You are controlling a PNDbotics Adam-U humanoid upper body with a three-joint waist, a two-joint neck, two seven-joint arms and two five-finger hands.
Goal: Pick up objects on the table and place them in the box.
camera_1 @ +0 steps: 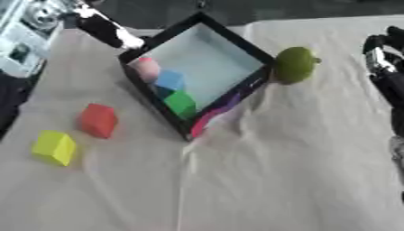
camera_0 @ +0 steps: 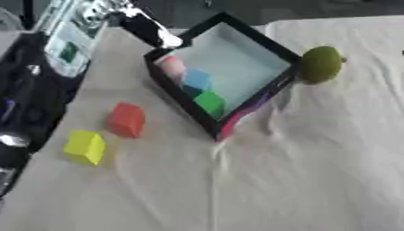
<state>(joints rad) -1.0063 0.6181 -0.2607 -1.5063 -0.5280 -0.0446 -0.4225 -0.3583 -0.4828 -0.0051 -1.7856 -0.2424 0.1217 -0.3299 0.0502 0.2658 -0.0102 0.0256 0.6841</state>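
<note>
Right hand (camera_1: 384, 58), grip unreadable, shows only in right eye view, right of the box (camera_1: 236, 54).

Four blocks (camera_0: 126, 119), one round pink thing, one green fruit (camera_0: 320, 64), one box (camera_0: 272, 45).

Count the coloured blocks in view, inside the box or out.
4. A round pink thing, blue block and green block lie inside the black box; red block and yellow block sit on the cloth left of it.

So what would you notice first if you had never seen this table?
Probably the black box in the middle, with a round pink thing and blue and green blocks inside. Then the red block and yellow block waiting on the cloth to its left, and the green fruit touching its right side.
</note>
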